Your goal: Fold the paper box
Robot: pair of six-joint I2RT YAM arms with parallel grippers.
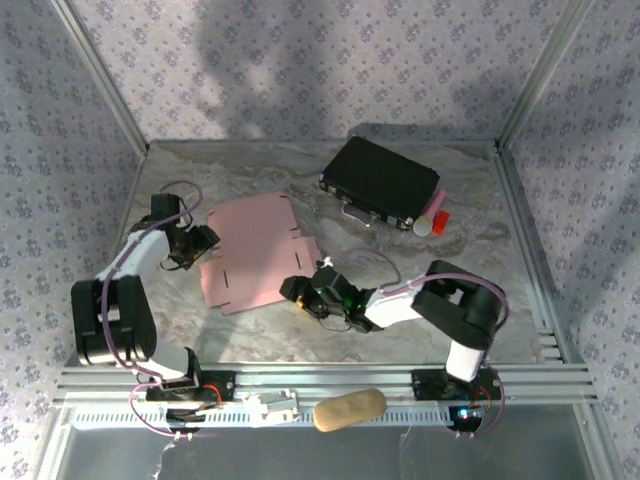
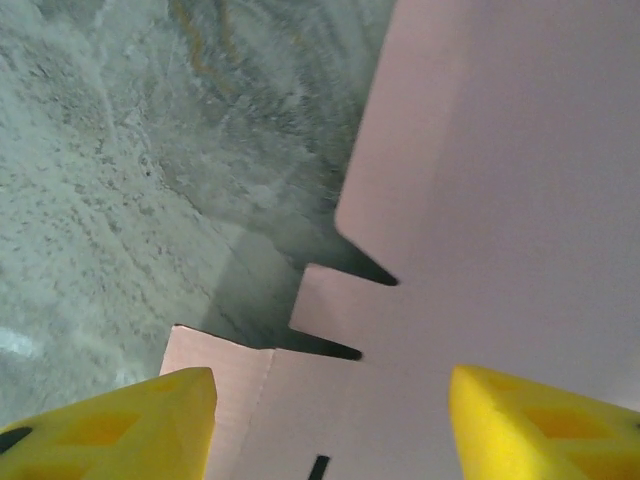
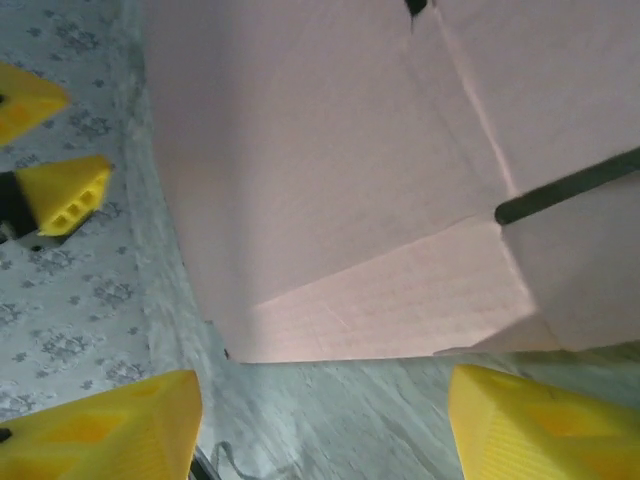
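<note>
Floral walls (image 1: 300,60) enclose a marbled surface (image 1: 480,285); the paper box (image 1: 250,250) lies centre-left; left end effector (image 1: 203,240) and right end effector (image 1: 293,290) gape empty.

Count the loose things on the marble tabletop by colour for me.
Pink: 1, the flat paper box
Black: 1, the case
Pink and red: 2, small items beside the case, too small to identify
Total: 4
</note>
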